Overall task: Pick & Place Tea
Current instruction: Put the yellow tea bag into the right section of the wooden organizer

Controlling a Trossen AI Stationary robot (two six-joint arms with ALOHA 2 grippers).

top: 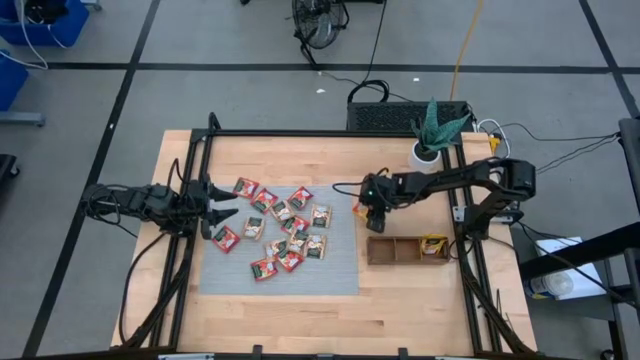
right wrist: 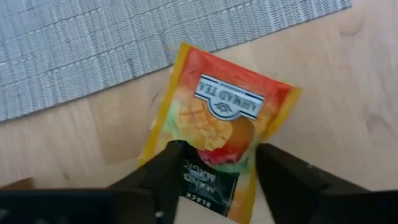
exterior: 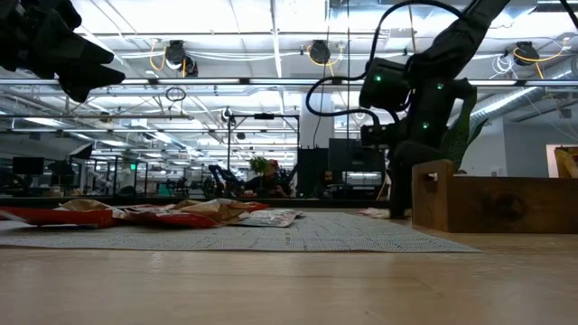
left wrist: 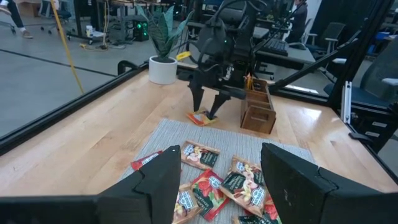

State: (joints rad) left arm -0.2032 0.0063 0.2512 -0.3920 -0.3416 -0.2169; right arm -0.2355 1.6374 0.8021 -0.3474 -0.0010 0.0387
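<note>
Wooden counter (top: 400, 300) under both arms, grey mat (top: 340, 275) spread across its middle. Red, white and green tea sachets (top: 285, 228) scattered in a loose heap over the mat, several overlapping. Brown three-compartment wooden tray (top: 405, 249) lying off the mat's right edge, a yellow sachet (top: 434, 245) tucked in its rightmost compartment. White pot with a spiky green plant (top: 430, 135) at the far right corner of the counter, well clear of the work.

Right gripper (top: 372, 216) down low, between mat edge and tray, pointed straight at the counter. Yellow-orange sachet (right wrist: 221, 127) lying flat on bare wood just beside the mat, right under that gripper. Fingers (right wrist: 160, 177) spread apart, straddling the near end of the packet, not yet pinching it; closing, packet resting on the wood. Tray close alongside, nothing else crowding the spot.

Left gripper (top: 222, 211) hovering above the mat's left edge, fingers (left wrist: 158, 183) parted and empty, the heap of sachets just ahead of it.
</note>
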